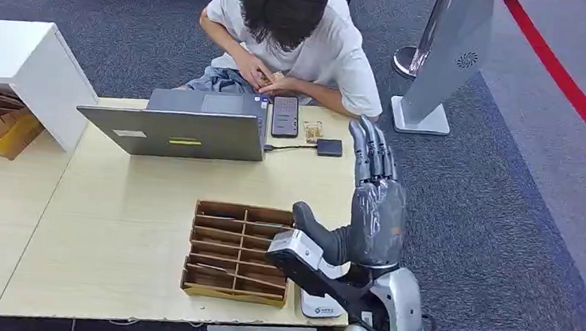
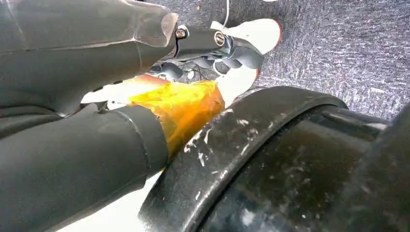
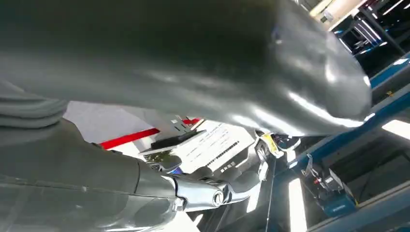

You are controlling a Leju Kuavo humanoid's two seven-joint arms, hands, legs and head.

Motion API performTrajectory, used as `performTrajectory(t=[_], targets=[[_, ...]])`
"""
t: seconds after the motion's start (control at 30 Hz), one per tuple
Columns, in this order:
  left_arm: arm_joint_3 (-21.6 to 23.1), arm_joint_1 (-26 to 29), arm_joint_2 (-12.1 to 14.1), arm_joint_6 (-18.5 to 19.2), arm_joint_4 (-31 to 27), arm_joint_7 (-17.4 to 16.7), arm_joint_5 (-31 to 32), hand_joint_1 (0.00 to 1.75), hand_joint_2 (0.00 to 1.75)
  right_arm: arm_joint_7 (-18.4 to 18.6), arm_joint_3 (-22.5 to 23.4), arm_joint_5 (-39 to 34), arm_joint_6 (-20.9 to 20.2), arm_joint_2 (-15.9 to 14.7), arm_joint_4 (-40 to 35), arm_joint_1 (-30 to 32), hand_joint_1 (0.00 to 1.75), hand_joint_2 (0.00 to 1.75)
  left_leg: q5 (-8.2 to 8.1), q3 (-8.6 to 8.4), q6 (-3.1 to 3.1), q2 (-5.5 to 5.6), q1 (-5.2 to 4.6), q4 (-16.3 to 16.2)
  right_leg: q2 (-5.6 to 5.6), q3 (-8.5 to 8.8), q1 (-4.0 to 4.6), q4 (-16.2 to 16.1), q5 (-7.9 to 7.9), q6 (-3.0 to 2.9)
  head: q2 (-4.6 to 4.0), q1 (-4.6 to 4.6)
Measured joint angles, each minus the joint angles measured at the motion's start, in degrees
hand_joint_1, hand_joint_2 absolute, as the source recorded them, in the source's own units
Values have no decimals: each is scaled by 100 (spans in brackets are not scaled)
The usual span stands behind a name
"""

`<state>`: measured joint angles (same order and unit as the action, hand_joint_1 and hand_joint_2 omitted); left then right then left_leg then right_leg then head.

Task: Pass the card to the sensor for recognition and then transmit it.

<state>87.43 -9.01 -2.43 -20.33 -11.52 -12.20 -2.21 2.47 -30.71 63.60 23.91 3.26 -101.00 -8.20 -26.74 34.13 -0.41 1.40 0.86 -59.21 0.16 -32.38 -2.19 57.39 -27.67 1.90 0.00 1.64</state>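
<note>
My right hand (image 1: 372,197) is raised over the table's right side, fingers straight and pointing away from me, thumb spread toward the tray. Nothing is in it; the right wrist view shows its thumb (image 3: 193,53) and fingers (image 3: 203,193) apart. A wooden tray (image 1: 238,251) with several slots sits just left of that hand; I cannot make out single cards in it. A small black box (image 1: 329,147) lies beside the laptop, wired to it. My left hand (image 2: 145,87) hangs low over carpet and holds nothing.
A person sits behind the table, both hands near a phone (image 1: 285,116). An open grey laptop (image 1: 180,129) stands at the far middle. A white device (image 1: 321,304) lies at the front edge under my right wrist. A white cabinet (image 1: 23,66) stands left.
</note>
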Motion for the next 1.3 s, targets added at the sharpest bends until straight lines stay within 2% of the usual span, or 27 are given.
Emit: performTrajectory(t=[0.2,0.57,0.73,0.97,1.3], targets=[[-9,12,0,-18,0,22,-44,0,0,-136,13,-114,53,-33,-129,159,0,0,0,0,0,1,0,0,-1,1,0,0,0,0,0,2],[-201,96,0,-140,28,151,-201,0,0,-1386,299,-1681,142,-194,-868,1511,0,0,-15,1,-4,0,0,1,-1,-1,0,-1,-10,1,0,2],[-330,142,0,-214,37,184,-302,0,0,-1528,374,-2012,192,-319,-990,1976,0,0,-15,0,-4,-2,0,1,-1,-1,0,-1,-10,1,0,2],[-483,196,4,-284,55,339,-420,0,0,-1773,387,-3162,192,-513,-1130,2488,0,0,-15,1,-4,-2,0,1,0,0,0,-1,-10,1,0,0],[-619,203,0,-227,59,326,-485,0,0,-1941,398,-3960,13,-579,-1158,2703,0,0,-15,-1,-4,-2,0,1,0,0,0,-1,-10,1,0,2]])
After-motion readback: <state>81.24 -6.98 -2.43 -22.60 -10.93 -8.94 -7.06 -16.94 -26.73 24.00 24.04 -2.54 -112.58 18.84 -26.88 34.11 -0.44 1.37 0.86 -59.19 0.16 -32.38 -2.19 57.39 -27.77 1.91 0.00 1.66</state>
